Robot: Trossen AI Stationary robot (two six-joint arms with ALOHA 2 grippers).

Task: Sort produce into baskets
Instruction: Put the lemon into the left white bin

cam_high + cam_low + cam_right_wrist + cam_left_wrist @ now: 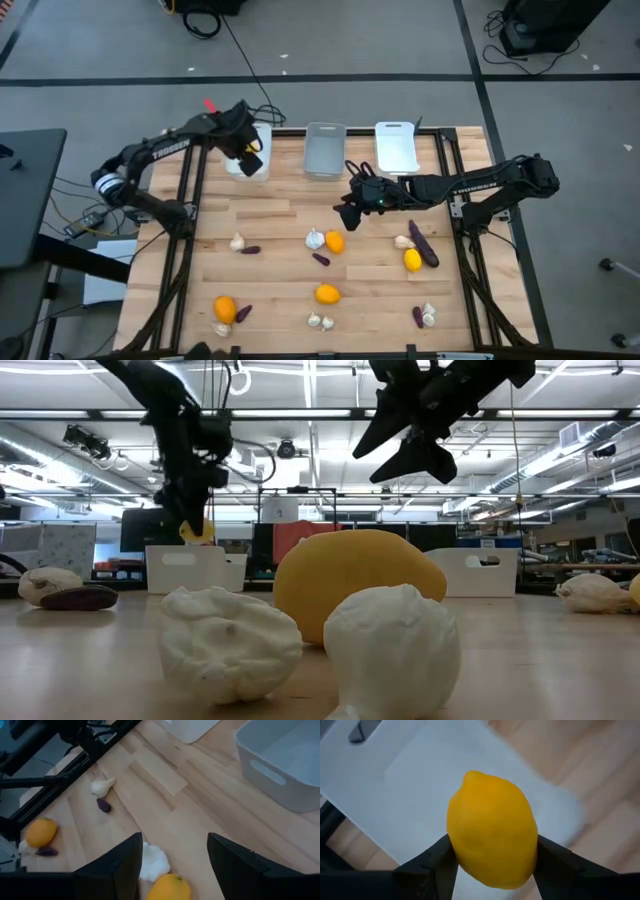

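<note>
My left gripper point(247, 155) is shut on a yellow lemon-like fruit point(492, 850) above the left white basket point(415, 795), at the table's far left; the fruit also shows in the low view point(197, 530). A grey basket point(324, 150) and a second white basket point(396, 147) stand in the same far row. My right gripper point(350, 212) is open and empty, raised above the table's middle. Below it lie a garlic bulb point(154, 862) and an orange fruit point(169, 887). My left gripper pinches the fruit's two opposite sides point(454, 860) between its two fingers, about the fruit's widest part. The fingers come from above, pointing down. The fruit is lifted clear, over the white basket's inside.
Loose produce lies over the near half of the table: garlic point(237, 241), a purple piece point(251, 250), orange fruits point(225, 308) point(327, 294), a yellow fruit point(412, 260), a long purple piece point(422, 245), garlic point(428, 314). Black frame rails point(190, 190) run along both table sides.
</note>
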